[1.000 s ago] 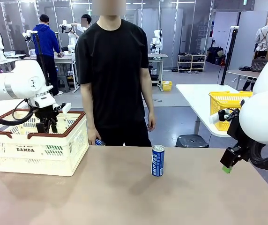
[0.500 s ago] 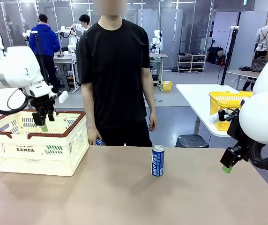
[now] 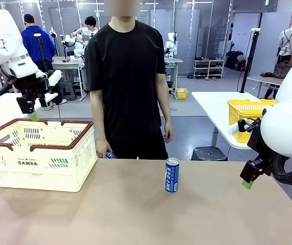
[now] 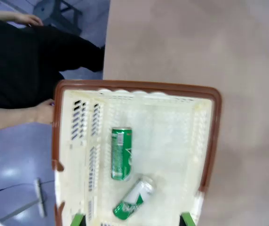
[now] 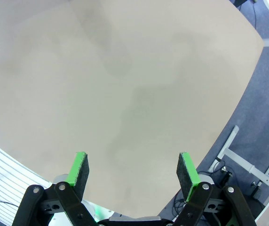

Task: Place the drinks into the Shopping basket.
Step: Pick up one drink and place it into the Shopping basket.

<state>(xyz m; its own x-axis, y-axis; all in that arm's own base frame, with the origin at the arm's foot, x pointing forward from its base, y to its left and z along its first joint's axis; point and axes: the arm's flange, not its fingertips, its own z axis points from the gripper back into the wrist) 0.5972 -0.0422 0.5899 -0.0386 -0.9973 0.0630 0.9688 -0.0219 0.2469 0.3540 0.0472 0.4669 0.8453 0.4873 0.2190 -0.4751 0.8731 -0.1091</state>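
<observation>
Lifted clear above the Shopping basket (image 3: 39, 163), left jaws gape wide (right jaws too, unmoved).

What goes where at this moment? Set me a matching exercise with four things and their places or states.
Things:
1. blue can
2. green cans
3. left gripper
4. right gripper

Places or states:
a. lying on their sides inside the Shopping basket
b. over the right part of the table, jaws open and empty
c. standing upright on the table, near its middle
d. high above the Shopping basket, jaws open and empty

Pairs: 1-c, 2-a, 3-d, 4-b
</observation>
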